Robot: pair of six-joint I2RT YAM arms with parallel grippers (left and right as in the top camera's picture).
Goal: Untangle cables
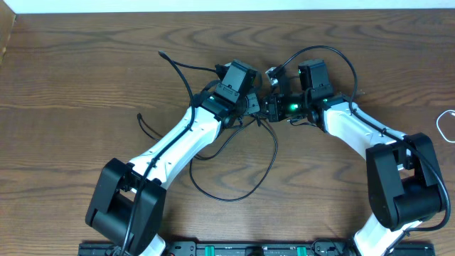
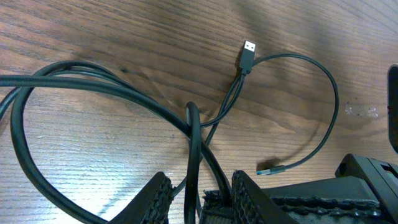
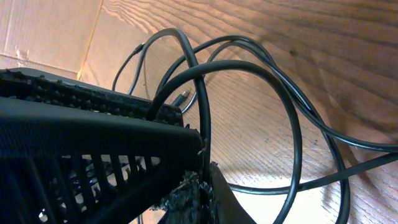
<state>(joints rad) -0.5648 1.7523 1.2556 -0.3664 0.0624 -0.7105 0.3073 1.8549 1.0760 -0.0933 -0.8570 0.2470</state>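
Several thin black cables (image 1: 234, 192) lie looped and crossed on the wooden table between my two arms. My left gripper (image 1: 254, 107) and right gripper (image 1: 267, 108) meet tip to tip at the middle. In the left wrist view the left gripper (image 2: 202, 199) stands partly open; one black strand (image 2: 193, 143) runs up between its jaws with wood showing beside it. A USB plug (image 2: 248, 55) and a small blue-tipped plug (image 2: 267, 170) lie beyond. My right gripper (image 3: 202, 180) is shut on a black cable (image 3: 205, 124). A white cable (image 1: 444, 124) lies at the far right edge.
The left gripper's black finger (image 3: 93, 124) fills the left of the right wrist view. Cardboard (image 3: 43, 31) lies past the table's edge. A small clear piece (image 2: 360, 112) rests on the wood. The arms' bases stand at the near edge (image 1: 234, 249).
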